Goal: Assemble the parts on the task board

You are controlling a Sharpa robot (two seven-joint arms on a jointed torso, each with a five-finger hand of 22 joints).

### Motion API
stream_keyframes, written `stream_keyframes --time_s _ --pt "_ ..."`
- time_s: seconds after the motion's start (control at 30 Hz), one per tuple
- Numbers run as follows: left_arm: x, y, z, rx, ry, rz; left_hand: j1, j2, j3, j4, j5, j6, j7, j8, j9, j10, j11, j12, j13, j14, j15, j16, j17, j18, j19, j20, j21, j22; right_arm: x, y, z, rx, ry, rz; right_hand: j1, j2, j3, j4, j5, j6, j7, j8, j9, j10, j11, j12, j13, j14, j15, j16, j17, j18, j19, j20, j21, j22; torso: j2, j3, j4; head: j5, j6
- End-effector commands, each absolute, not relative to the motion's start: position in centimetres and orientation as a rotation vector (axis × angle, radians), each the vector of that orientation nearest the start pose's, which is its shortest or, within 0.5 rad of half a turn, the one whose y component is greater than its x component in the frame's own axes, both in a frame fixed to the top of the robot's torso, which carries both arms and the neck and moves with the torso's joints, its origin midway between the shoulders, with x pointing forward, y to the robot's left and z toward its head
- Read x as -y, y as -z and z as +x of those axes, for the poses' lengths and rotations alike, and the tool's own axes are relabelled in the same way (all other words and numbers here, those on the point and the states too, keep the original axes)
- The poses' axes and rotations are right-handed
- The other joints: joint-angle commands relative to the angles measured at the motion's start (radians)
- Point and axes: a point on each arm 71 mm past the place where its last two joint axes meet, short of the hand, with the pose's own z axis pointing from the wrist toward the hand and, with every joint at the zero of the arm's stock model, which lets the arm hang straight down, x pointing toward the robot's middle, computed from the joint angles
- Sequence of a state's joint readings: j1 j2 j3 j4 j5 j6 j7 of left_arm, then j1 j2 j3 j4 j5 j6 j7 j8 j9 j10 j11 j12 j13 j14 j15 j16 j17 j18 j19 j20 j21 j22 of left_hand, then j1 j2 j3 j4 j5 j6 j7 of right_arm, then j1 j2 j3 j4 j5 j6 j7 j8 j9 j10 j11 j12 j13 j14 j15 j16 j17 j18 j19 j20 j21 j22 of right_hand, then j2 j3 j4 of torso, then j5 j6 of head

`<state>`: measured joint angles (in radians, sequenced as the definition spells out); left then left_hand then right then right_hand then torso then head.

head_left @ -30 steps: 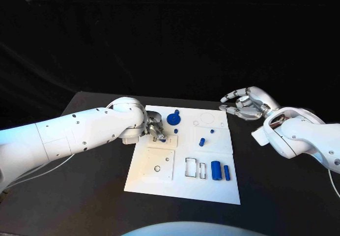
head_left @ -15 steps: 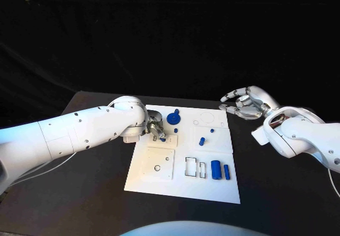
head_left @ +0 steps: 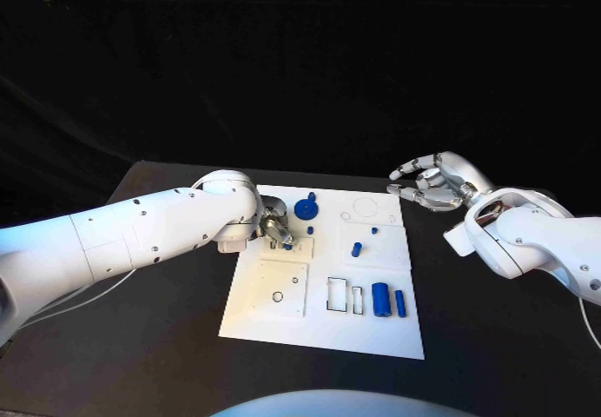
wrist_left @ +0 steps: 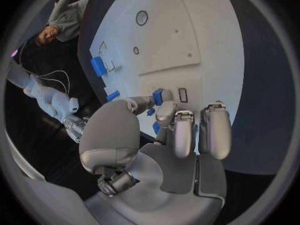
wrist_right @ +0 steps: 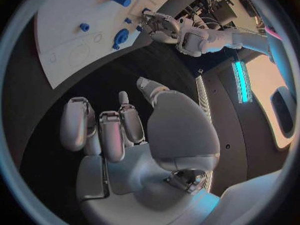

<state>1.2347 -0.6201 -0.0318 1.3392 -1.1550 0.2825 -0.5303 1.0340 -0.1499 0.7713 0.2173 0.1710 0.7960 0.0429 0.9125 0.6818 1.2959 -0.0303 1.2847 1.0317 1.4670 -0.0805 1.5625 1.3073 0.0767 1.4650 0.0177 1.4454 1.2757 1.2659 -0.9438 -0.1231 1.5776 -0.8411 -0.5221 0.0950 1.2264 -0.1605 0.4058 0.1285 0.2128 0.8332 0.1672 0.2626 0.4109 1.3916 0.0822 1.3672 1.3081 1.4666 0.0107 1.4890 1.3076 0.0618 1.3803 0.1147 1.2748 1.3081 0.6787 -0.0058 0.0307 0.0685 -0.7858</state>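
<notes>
The white task board (head_left: 323, 326) lay in the middle of the black table (head_left: 163, 339), its long side running away from the robot. The left hand (head_left: 274, 228) was low over the board's far left part, fingertips down beside a small blue part (head_left: 288, 247); in the left wrist view the thumb and a finger (wrist_left: 167, 112) closed around a small blue square piece (wrist_left: 158, 96) right at the board's surface, so that hand pinched the piece. Just beyond the left hand sat a round blue knob-like part (head_left: 307, 209), with a faint circular outline (head_left: 367, 208) farther right on the board. Two small blue pegs (head_left: 357, 250) stood near the board's middle. Nearer the robot, a large blue cylinder (head_left: 380, 300) and a slimmer blue cylinder (head_left: 401, 303) lay side by side, just beside an empty rectangular recess (head_left: 340, 294). A raised square plate with a ring (head_left: 282, 292) sat at the board's left. The right hand (head_left: 430, 183) hovered off the board's far right corner, above the table, fingers curled loosely and apart, holding nothing.
</notes>
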Motion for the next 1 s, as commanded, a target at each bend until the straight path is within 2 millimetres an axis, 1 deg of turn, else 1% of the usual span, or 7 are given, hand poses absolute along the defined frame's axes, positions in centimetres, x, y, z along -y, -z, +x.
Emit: stream_keyframes --time_s 0.03,0.23,0.43,0.5,0.63,0.83,1.0 --pt "-15.3 22.6 50.5 -2.419 0.359 0.037 -0.011 0.001 0.068 -0.074 0.000 0.005 -0.002 0.000 0.001 0.006 0.000 0.004 0.002 0.100 -0.009 0.002 0.247 -0.019 0.001 -0.004 0.001 0.002 24.2 17.0 47.8 -1.561 -0.937 0.390 -0.009 -0.001 -0.001 0.005 0.004 0.001 -0.002 0.006 0.001 0.001 -0.003 -0.003 0.036 0.048 -0.006 -0.006 0.020 0.017 -0.004 -0.004 -0.004 0.027 0.000 -0.0005 0.0010 0.000 -0.001" --pt "-15.4 22.6 50.5 -2.419 0.356 0.035 -0.030 -0.004 0.039 -0.054 -0.001 0.013 -0.005 -0.002 0.003 0.008 -0.001 0.006 0.006 0.099 -0.010 0.002 0.246 -0.019 0.002 -0.006 0.001 0.003 24.2 17.1 47.8 -1.560 -0.938 0.391 -0.014 -0.002 -0.004 0.009 0.005 -0.001 -0.002 0.007 0.002 -0.001 -0.003 -0.006 0.033 0.048 -0.006 -0.007 0.018 0.017 -0.005 -0.004 -0.006 0.026 -0.001 -0.0006 0.0001 0.000 0.000" --pt "-15.6 22.6 50.6 -2.407 0.358 0.022 -0.083 -0.028 -0.039 0.003 -0.009 0.026 -0.004 -0.008 0.004 0.009 -0.001 0.007 0.008 0.099 -0.010 0.001 0.244 -0.019 0.002 -0.007 0.000 0.002 24.3 17.1 47.8 -1.558 -0.937 0.392 -0.017 -0.002 -0.006 0.013 0.004 -0.002 -0.003 0.008 0.003 -0.002 -0.003 -0.006 0.032 0.048 -0.006 -0.008 0.016 0.017 -0.005 -0.004 -0.008 0.025 0.000 -0.0012 -0.0007 -0.001 0.004" --pt "-15.6 22.5 50.6 -2.403 0.359 0.017 -0.087 -0.030 -0.049 0.010 -0.009 0.027 -0.004 -0.009 0.004 0.009 -0.001 0.007 0.008 0.099 -0.010 0.001 0.244 -0.020 0.002 -0.007 0.000 0.003 24.3 17.1 47.8 -1.557 -0.937 0.393 -0.019 -0.002 -0.007 0.014 0.004 -0.003 -0.003 0.008 0.003 -0.003 -0.003 -0.008 0.031 0.047 -0.006 -0.008 0.016 0.017 -0.006 -0.004 -0.009 0.024 0.000 -0.0012 -0.0003 -0.002 0.005" --pt "-15.9 22.4 50.6 -2.390 0.359 0.007 -0.121 -0.051 -0.132 0.064 -0.014 0.035 -0.004 -0.015 0.006 0.009 -0.001 0.008 0.010 0.098 -0.010 0.001 0.242 -0.020 0.003 -0.008 -0.001 0.002 24.4 17.1 47.8 -1.557 -0.936 0.393 -0.023 -0.003 -0.010 0.018 0.004 -0.005 -0.003 0.008 0.003 -0.003 -0.003 -0.008 0.031 0.048 -0.006 -0.008 0.017 0.017 -0.005 -0.004 -0.008 0.025 0.000 -0.0015 -0.0003 -0.007 0.004" --pt "-16.4 22.0 50.6 -2.367 0.358 -0.005 -0.134 -0.053 -0.206 0.074 -0.014 0.036 -0.007 -0.022 0.008 0.009 -0.003 0.008 0.011 0.098 -0.012 0.000 0.240 -0.020 0.004 -0.010 -0.002 0.003 24.5 17.1 47.8 -1.554 -0.932 0.395 -0.033 -0.011 -0.025 0.030 0.038 -0.010 -0.004 0.014 0.007 -0.003 -0.005 -0.007 0.031 0.049 -0.007 -0.008 0.019 0.017 -0.003 -0.006 -0.011 0.025 -0.002 0.0001 0.0006 -0.010 0.006" --pt "-16.5 21.5 50.7 -2.350 0.364 -0.011 -0.131 -0.066 -0.250 0.073 -0.015 0.036 -0.009 -0.025 0.010 0.008 -0.004 0.007 0.011 0.098 -0.014 0.000 0.240 -0.019 0.004 -0.011 -0.003 0.003 24.6 17.0 47.9 -1.539 -0.916 0.381 -0.033 -0.012 -0.029 0.034 0.060 -0.011 -0.005 0.017 0.009 -0.001 -0.005 -0.006 0.032 0.049 -0.008 -0.008 0.020 0.017 -0.002 -0.006 -0.011 0.026 -0.001 -0.0017 0.0007 -0.009 0.011"
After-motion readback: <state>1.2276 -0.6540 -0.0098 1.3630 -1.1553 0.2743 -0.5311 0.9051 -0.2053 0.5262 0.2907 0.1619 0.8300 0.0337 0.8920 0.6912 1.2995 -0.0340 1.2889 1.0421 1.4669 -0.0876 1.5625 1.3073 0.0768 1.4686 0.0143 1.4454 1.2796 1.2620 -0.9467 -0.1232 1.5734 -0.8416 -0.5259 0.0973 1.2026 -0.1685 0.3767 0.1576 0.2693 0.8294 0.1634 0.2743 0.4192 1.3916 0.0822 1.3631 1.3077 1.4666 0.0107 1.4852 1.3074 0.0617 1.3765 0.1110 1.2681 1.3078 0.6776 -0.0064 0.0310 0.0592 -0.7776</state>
